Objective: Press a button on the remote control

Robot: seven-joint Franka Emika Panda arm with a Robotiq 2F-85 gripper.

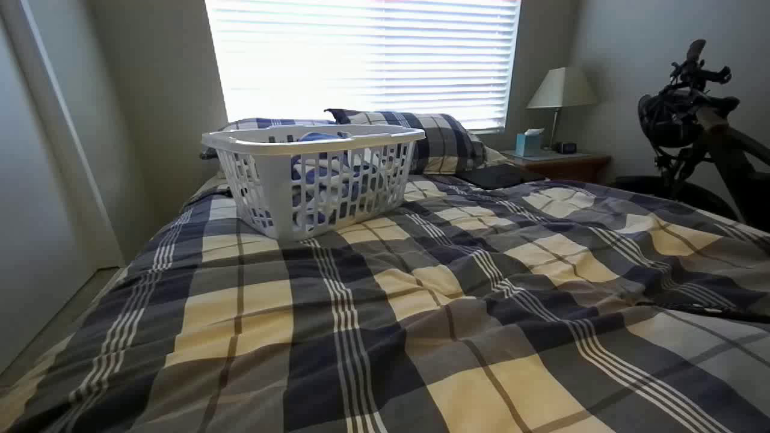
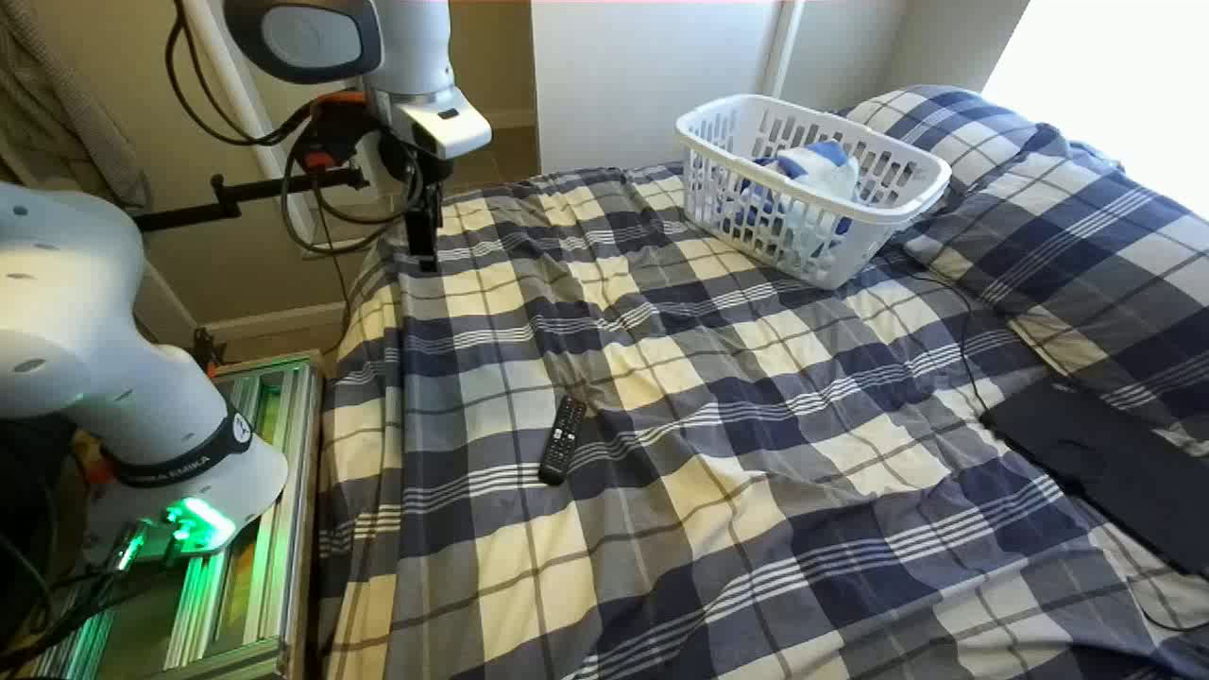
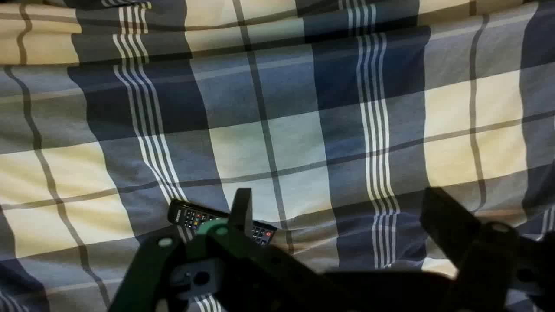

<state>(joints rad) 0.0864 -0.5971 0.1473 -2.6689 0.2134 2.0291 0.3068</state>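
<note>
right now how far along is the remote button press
Done: no press shows; the remote lies untouched on the plaid bedspread. In hand: the gripper hangs open and empty, away from it. Left: reaching the remote and making the press.

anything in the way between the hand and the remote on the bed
Nothing visible: only air shows between the open hand and the remote, which lies uncovered on the plaid bedspread. In the wrist view the hand itself hides part of the remote. The white basket stands off that path.
</note>
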